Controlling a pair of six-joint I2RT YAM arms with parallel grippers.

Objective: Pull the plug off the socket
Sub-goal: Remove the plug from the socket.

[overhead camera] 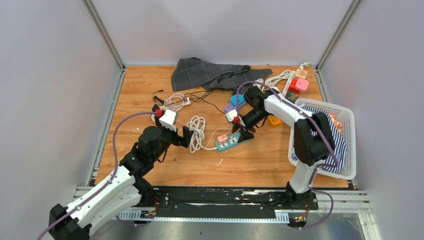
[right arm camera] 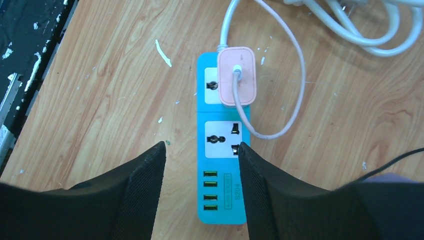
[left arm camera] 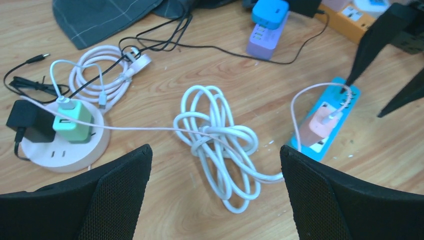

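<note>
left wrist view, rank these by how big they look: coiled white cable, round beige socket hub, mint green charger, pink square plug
1. coiled white cable
2. round beige socket hub
3. mint green charger and pink square plug: they look about alike, so not ranked

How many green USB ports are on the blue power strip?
4 USB ports, stacked in one column on the blue power strip, flanked by the right gripper; none seems hidden.

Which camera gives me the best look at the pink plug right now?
Right wrist: it looks straight down on the pink plug, large and unblocked, seated in the blue strip. Left wrist shows it smaller, at an angle, far right. The top view shows only a tiny pink spot.
</note>
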